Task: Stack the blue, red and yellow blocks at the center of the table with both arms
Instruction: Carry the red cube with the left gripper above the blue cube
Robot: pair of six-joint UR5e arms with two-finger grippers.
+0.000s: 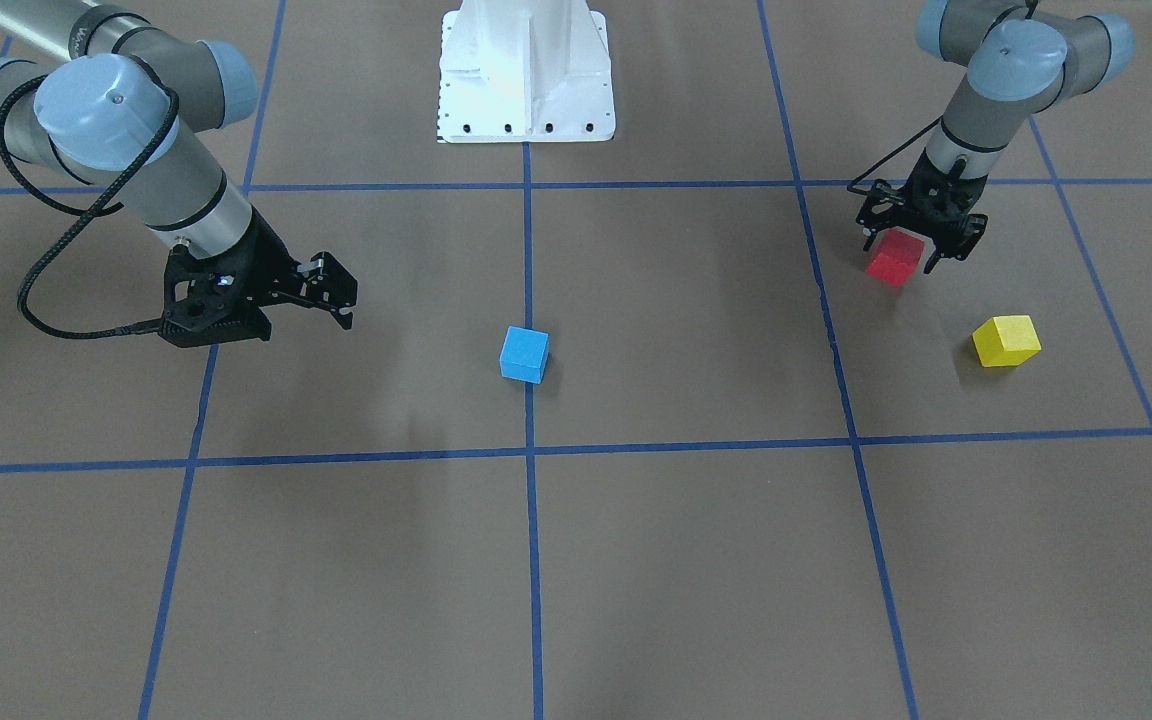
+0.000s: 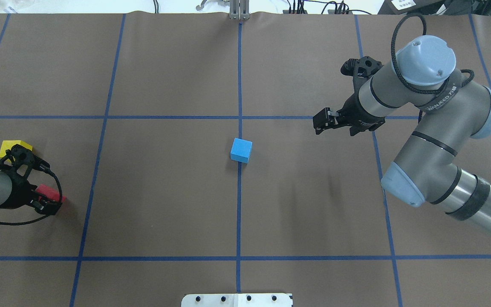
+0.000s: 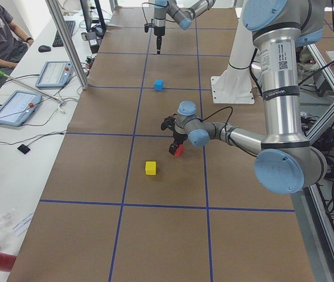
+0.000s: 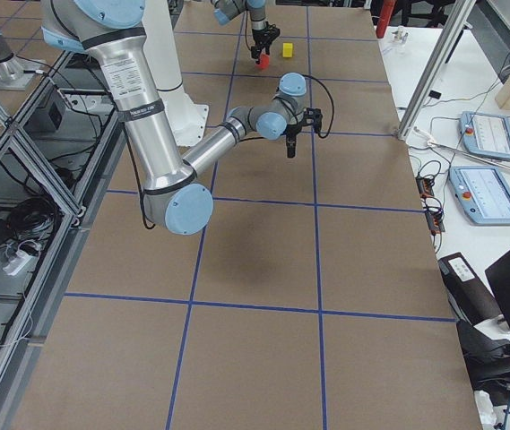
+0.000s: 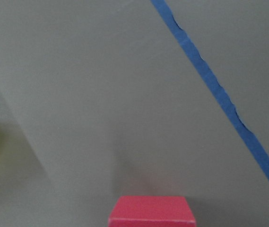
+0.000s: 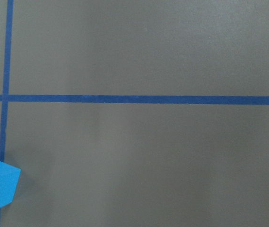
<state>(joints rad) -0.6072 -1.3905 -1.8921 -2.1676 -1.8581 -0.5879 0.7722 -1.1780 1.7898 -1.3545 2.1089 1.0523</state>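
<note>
While the blue block (image 1: 524, 354) sits alone on the tape line near the centre of the table (image 1: 696, 560), the step in hand appears to be the pick-up of the second cube. The left gripper (image 1: 901, 243) points downward far out on the robot's left, its fingers starting to close around the red block (image 1: 892, 266). The cube is not yet gripped and still rests on the surface. The yellow block (image 1: 1006, 340) rests on the table near it, untouched.

The right gripper (image 1: 344, 300) hovers off to the other side of the blue cube, well apart from it. Its fingers are spread with nothing between them.

Being cubes, none of the blocks has a long axis. The blue one lies flat, turned slightly off the tape lines, so its faces are not square to the grid.

The next move likely calls for carrying the red cube to the centre and matching its turn to the blue cube's. It can then be lowered squarely on top and released.
</note>
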